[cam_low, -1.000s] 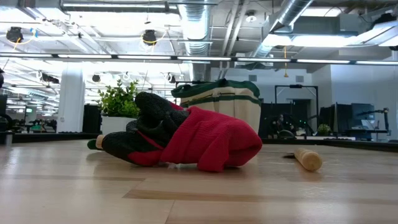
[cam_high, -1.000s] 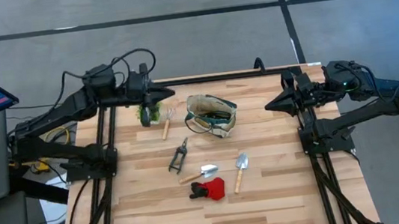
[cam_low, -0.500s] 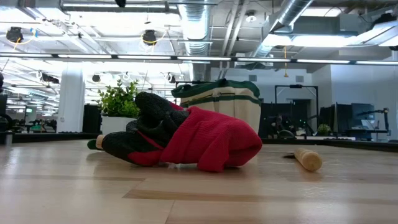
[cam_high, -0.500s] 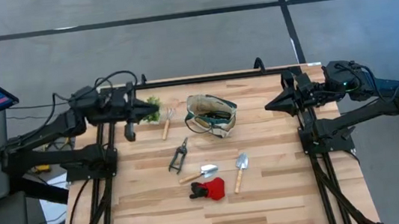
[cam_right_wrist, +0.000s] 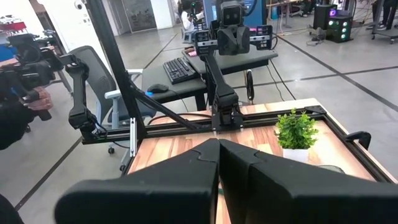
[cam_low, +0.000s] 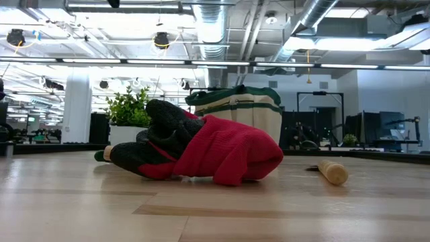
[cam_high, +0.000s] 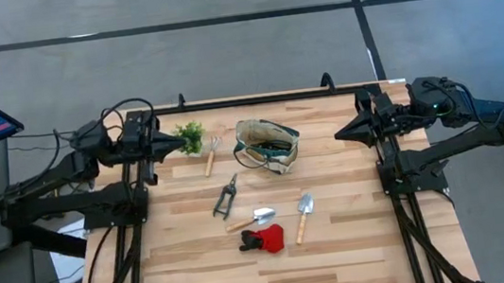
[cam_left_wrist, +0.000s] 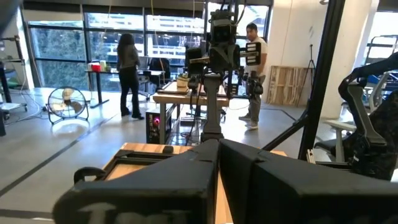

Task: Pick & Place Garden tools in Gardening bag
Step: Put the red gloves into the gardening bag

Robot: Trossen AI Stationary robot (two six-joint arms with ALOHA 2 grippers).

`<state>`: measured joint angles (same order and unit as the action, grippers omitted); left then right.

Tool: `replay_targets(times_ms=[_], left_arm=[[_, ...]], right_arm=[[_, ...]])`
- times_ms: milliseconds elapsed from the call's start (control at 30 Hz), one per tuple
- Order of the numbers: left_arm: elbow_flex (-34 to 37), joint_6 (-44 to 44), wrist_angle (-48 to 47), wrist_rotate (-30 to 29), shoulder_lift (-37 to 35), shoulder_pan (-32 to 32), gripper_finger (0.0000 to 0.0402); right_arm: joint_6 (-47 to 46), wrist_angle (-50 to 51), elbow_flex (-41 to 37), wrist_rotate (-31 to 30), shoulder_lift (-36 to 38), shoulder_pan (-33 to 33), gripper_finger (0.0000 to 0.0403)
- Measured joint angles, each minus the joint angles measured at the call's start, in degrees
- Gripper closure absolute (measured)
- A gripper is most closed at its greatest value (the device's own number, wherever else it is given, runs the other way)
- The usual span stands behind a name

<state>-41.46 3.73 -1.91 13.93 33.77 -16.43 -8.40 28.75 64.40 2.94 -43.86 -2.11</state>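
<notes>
The cream gardening bag (cam_high: 267, 145) with green trim stands open-mouthed at the table's far middle; in the low view the bag (cam_low: 245, 107) rises behind the red glove (cam_low: 222, 156). On the table lie a small rake (cam_high: 211, 154), dark pruning shears (cam_high: 225, 198), two wooden-handled trowels (cam_high: 252, 219) (cam_high: 304, 214) and the red glove (cam_high: 263, 239). My left gripper (cam_high: 183, 142) hovers shut at the far left, pointing level at the potted plant. My right gripper (cam_high: 336, 136) hovers shut at the far right, pointing at the bag. Each wrist view shows shut fingers (cam_left_wrist: 217, 149) (cam_right_wrist: 217, 149).
A small green potted plant (cam_high: 191, 136) stands at the far left just ahead of my left gripper, and also shows in the right wrist view (cam_right_wrist: 297, 130). A wooden handle (cam_low: 332, 171) lies right of the glove. People stand in the room beyond the table.
My left gripper has drawn back from above the plant and rake toward the table's left edge and sunk lower, staying shut and holding nothing. The tools, the bag and my right arm have kept still.
</notes>
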Motion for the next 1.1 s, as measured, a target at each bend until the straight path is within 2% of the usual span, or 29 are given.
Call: replay_targets(times_ms=[233,700,933,1100], left_arm=[[1.4,0.2,0.2,-0.4,-0.4,0.0,0.0399],[2.1,0.0,0.3,-0.4,-0.4,0.0,0.0399],[2.1,0.0,0.3,-0.4,-0.3,0.0,0.0399],[2.1,0.0,0.3,-0.4,-0.3,0.0,0.0399]], right_arm=[[2.9,0.0,0.0,0.0,0.0,0.0,0.0403],[3.0,3.3,0.0,0.0,-0.6,0.0,0.0403],[3.0,7.1,0.0,0.0,-3.7,0.0,0.0403],[3.0,5.5,0.0,0.0,-7.0,0.0,0.0403]])
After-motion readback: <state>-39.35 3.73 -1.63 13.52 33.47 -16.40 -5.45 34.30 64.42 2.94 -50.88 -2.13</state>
